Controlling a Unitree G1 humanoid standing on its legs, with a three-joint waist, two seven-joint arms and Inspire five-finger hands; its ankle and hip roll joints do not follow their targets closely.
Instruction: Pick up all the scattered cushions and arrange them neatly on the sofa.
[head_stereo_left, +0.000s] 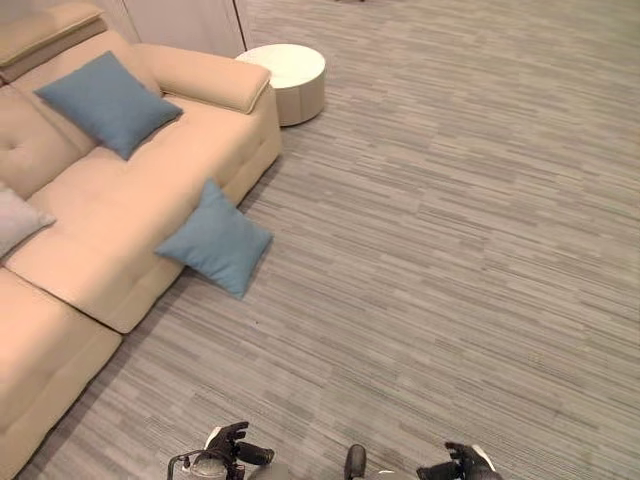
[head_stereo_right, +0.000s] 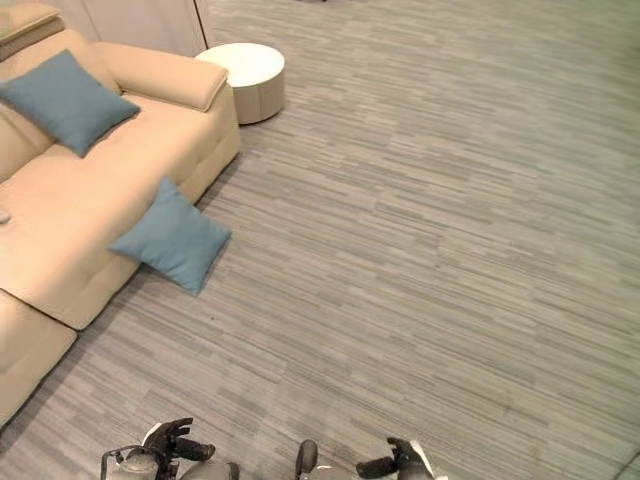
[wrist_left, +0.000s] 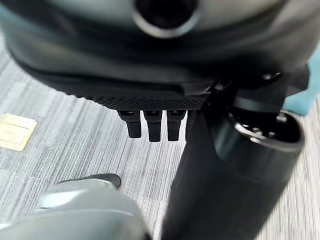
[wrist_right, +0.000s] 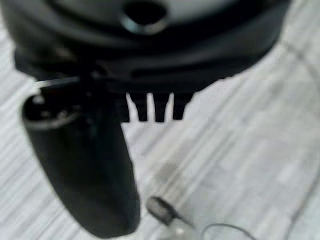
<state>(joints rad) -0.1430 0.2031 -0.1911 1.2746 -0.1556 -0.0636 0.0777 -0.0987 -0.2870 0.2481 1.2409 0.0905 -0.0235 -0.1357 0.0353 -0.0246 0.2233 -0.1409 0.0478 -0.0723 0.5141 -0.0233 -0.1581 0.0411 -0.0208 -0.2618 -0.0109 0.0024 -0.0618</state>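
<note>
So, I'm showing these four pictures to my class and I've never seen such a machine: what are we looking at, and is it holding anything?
A two-armed humanoid robot filmed itself. Two pictures come from cameras in its head, looking down at the carpet floor; two sit on its wrists, looking along each dark hand. The left hand and right hand hang low with relaxed fingers, holding nothing. A beige sofa carries one blue cushion and a grey cushion; another blue cushion leans against its front on the floor. A round white table stands beyond.

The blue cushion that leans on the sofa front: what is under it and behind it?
The blue cushion stands with its lower corner on the grey carpet, and its back leans against the front of the beige sofa. The sofa front directly behind it is covered.
</note>
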